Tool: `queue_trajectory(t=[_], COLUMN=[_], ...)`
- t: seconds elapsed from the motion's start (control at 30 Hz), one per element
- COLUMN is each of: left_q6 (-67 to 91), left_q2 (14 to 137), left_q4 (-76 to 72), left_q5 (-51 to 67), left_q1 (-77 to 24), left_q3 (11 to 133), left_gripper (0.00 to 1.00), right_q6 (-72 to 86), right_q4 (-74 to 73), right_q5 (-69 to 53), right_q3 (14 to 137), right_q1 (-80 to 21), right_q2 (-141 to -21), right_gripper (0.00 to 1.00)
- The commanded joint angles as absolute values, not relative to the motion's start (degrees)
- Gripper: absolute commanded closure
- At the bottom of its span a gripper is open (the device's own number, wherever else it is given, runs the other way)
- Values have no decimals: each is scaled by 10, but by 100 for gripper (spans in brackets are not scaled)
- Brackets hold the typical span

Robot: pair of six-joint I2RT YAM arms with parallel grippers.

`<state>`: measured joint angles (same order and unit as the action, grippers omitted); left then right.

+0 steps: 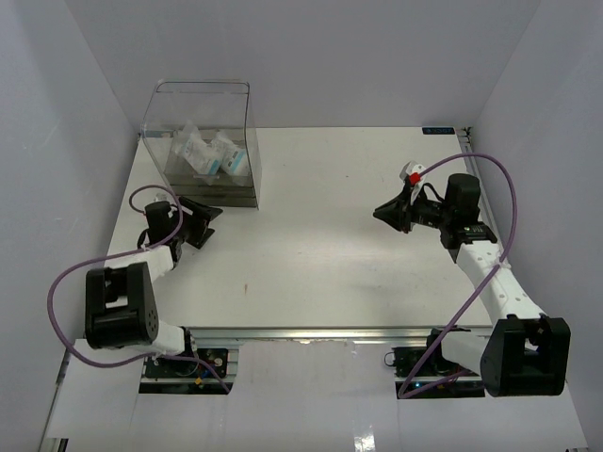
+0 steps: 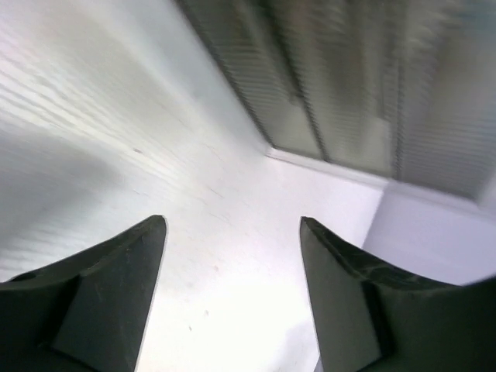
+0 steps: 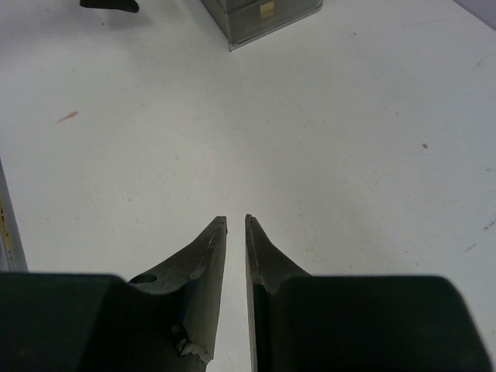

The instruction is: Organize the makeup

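The makeup I can see is a few clear packets with white-and-blue labels [image 1: 209, 155] lying inside the large clear plastic box [image 1: 158, 99] at the table's far left. A small tan piece [image 3: 266, 9] shows through the box's corner in the right wrist view. No palettes or gold tube show on the open table. My left gripper [image 1: 209, 226] is open and empty, just in front of the box; in its wrist view [image 2: 232, 225] it faces the box's wall [image 2: 372, 93]. My right gripper [image 1: 380, 213] is shut and empty over the right middle of the table, also seen in its wrist view [image 3: 235, 221].
The white table [image 1: 320, 254] is walled by pale panels at the left, back and right. A small blue label [image 1: 436, 130] sits at the far right edge. The purple cables [image 1: 509, 202] loop beside each arm. A small red-and-white part [image 1: 410, 172] sits on the right wrist.
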<state>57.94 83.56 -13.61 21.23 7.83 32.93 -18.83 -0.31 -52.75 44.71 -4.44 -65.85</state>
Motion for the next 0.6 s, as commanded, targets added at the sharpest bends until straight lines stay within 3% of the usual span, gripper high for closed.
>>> queue_trajectory(t=[0.0, 0.1, 0.27, 0.5, 0.57], left_q6=[524, 469, 389, 305, 290], left_q2=[702, 638, 569, 502, 478], left_q4=[-161, -149, -148, -165, -150], left_q5=[312, 367, 488, 544, 543], left_q1=[102, 116, 114, 83, 68], left_q3=[310, 311, 333, 315, 315], left_gripper=[13, 2, 2, 2, 2], right_q6=[-190, -191, -189, -160, -145], right_q4=[0, 1, -5, -20, -25], right_q5=[-538, -528, -526, -553, -546], right_q3=[450, 440, 431, 413, 412], right_q1=[-20, -7, 32, 91, 103], right_q2=[-627, -607, -582, -560, -560], right_gripper=[78, 76, 68, 41, 28])
